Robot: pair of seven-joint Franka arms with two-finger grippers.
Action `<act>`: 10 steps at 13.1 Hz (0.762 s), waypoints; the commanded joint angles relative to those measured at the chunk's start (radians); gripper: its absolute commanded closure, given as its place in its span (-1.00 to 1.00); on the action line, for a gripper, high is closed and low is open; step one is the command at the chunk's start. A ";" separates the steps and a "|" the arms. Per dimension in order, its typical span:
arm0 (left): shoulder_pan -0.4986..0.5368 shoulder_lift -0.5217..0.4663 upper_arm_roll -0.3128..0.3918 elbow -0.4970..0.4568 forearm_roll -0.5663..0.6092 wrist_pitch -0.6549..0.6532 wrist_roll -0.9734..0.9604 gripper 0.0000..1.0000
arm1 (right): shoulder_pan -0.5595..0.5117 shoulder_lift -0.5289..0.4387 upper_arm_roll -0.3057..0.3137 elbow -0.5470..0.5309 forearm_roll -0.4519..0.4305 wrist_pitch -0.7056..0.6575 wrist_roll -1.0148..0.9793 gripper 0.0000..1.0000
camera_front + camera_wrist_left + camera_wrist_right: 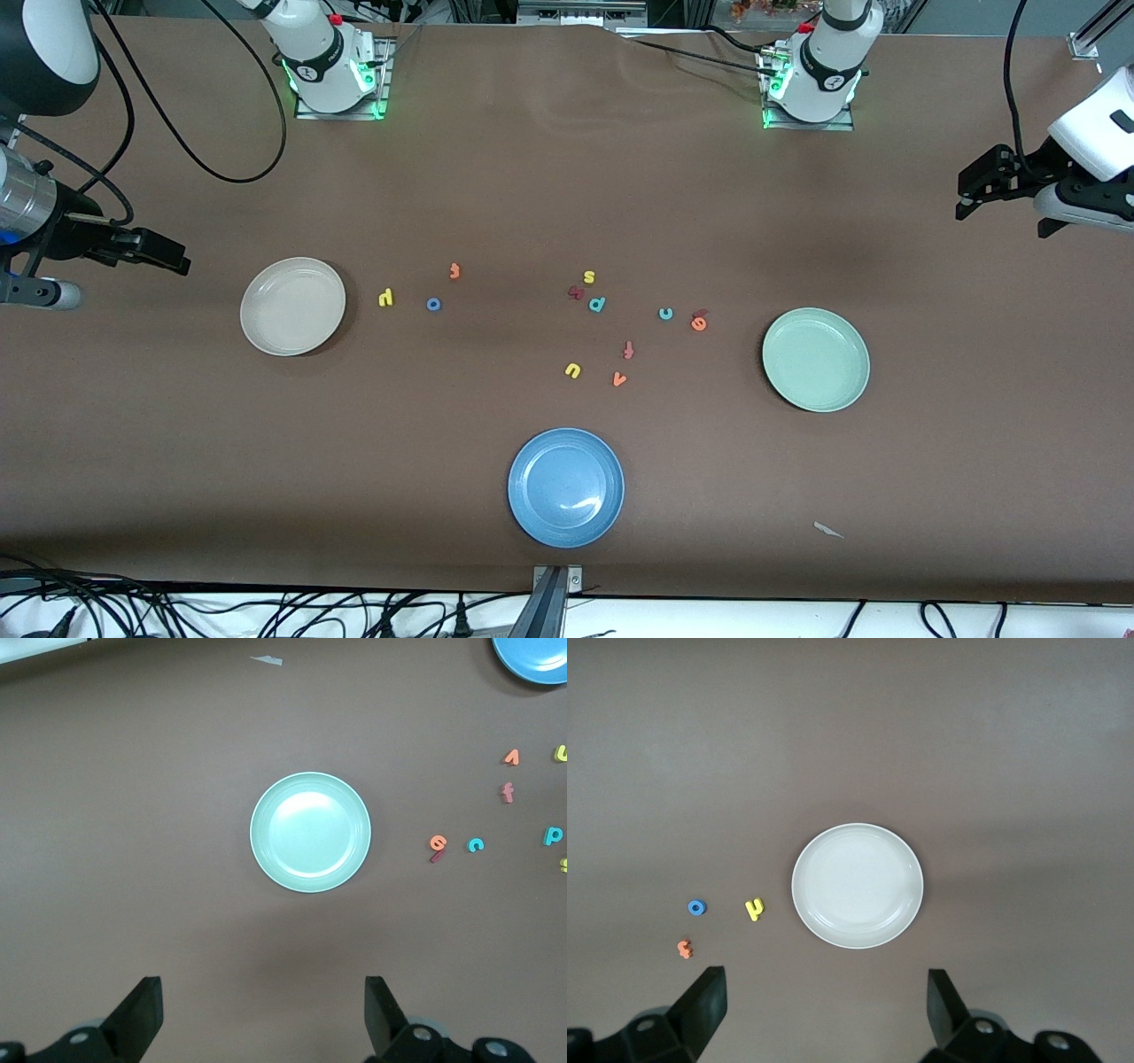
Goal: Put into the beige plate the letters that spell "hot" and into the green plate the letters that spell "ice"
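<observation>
A brown tabletop [567, 177] carries everything; cables trail along its edges. The beige plate [292, 306] sits toward the right arm's end, with yellow h [385, 298], blue o [433, 304] and orange t [454, 270] just beside it. The green plate [816, 359] sits toward the left arm's end, near teal c [665, 313], orange e [698, 323] and the maroon i [700, 313] touching it. A blue plate [566, 486] lies near the front edge. No writing is readable. The left gripper [261, 1019] and right gripper [824, 1014] wait over the table's ends, fingers spread, holding nothing.
</observation>
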 commanded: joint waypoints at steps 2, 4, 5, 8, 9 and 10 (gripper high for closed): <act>-0.030 -0.020 -0.001 -0.022 0.028 0.001 -0.063 -1.00 | 0.001 -0.009 -0.001 -0.008 0.019 -0.007 -0.015 -1.00; -0.033 -0.020 -0.003 -0.022 0.025 0.003 -0.072 -1.00 | 0.001 -0.009 -0.001 -0.008 0.019 -0.005 -0.012 -1.00; -0.041 -0.020 -0.003 -0.022 0.025 0.001 -0.072 -1.00 | -0.001 -0.009 -0.001 -0.008 0.019 -0.005 -0.012 -1.00; -0.041 -0.018 -0.003 -0.024 0.026 0.001 -0.071 -1.00 | -0.001 -0.009 -0.002 -0.008 0.021 -0.011 -0.014 -0.99; -0.041 -0.018 -0.003 -0.024 0.026 0.001 -0.071 -1.00 | -0.001 -0.009 -0.002 -0.008 0.021 -0.011 -0.015 -1.00; -0.039 -0.018 -0.003 -0.024 0.026 0.001 -0.071 -1.00 | -0.001 -0.010 -0.002 -0.008 0.021 -0.011 -0.017 -1.00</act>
